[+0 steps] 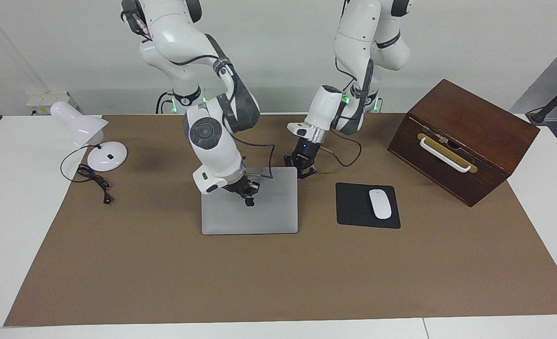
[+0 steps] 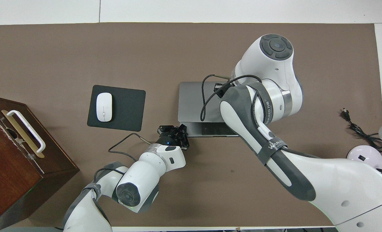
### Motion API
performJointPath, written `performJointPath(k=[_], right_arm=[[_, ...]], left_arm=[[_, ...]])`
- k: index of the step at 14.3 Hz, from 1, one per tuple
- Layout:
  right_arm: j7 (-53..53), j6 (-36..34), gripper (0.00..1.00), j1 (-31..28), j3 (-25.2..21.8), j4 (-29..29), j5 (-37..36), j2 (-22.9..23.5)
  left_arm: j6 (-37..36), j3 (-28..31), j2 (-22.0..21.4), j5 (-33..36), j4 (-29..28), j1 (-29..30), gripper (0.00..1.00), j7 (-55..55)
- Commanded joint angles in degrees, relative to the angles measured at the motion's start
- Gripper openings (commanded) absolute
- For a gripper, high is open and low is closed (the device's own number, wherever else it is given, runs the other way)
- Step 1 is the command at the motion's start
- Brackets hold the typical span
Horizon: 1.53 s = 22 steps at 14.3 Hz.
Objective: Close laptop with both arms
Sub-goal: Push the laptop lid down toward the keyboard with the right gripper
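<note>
Laptop [image 1: 249, 207] lid partly down, left gripper [image 1: 305, 170] at its robot-side corner

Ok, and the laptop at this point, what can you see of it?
The laptop is a slim, silver-grey, metal-looking slab lying on the brown mat, beside the black mouse pad. Its lid is partly lowered, still at a slant, and the overhead view shows a strip of grey palm rest with a dark touchpad at the edge nearer the robots. The right end effector appears to rest on the lid; the left end effector is at its corner, contact unclear.
</note>
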Motion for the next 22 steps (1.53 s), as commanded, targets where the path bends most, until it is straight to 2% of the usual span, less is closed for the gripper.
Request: performJointPath(k=[1,22], right_arm=[[0.4,2.9,0.0,-0.1,0.3,-4.1,1.4,-2.0],[0.3,8.7,0.0,0.1,0.4,-7.2,1.4,-1.7]], left_arm=[[0.1,0.4,4.8,-0.7,0.5,1.2,0.0,2.1],[0.1,0.4,4.8,-0.7,0.5,1.2,0.0,2.1]])
